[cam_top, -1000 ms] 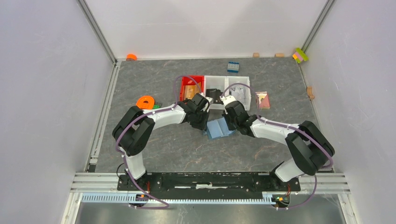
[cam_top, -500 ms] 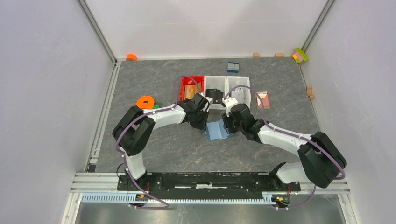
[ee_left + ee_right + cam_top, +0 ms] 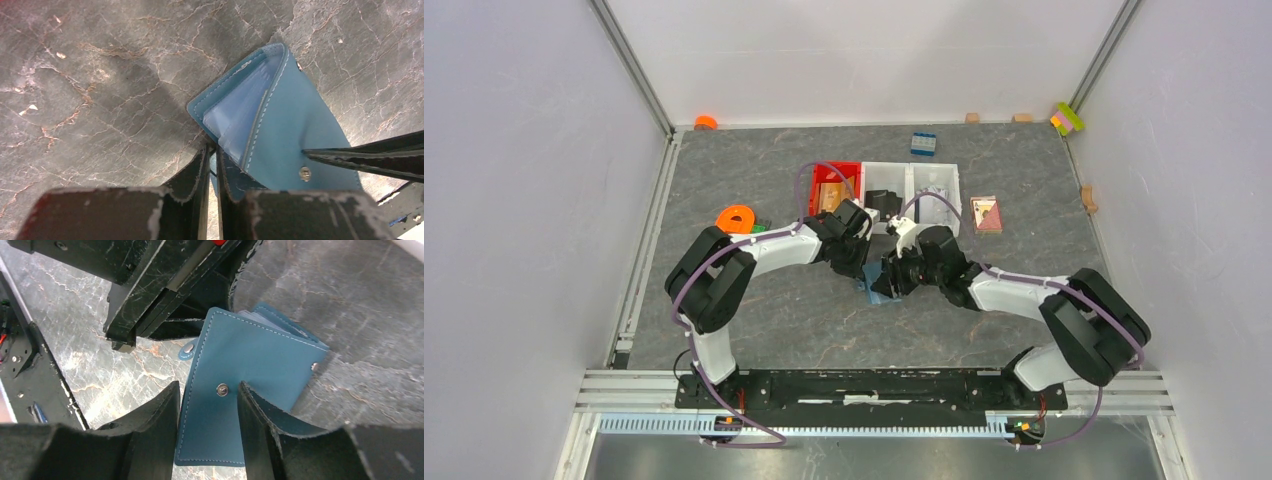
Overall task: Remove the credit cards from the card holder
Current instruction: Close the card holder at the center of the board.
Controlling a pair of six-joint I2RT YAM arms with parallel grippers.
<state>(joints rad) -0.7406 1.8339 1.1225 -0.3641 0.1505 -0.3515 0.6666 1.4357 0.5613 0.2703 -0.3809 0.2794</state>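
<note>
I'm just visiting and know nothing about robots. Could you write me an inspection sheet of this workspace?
Surface: grey marbled table, no spills seen.
Job's things: blue card holder partly opened, clear pockets showing no card; tan card in red tray.
Clutter: blue brick, orange piece, wooden blocks near the edges.
Grippers: left gripper pinches the holder's corner; right gripper open, straddling its snap.
Cables: purple cables along both arms, no snag seen.
Surroundings: white walls, metal rail in front.

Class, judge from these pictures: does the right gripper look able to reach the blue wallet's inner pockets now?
Probably not yet. The right gripper is open over the folded wallet, whose outer flap covers the pockets; only a narrow gap shows, beside the left gripper's pinch.
</note>
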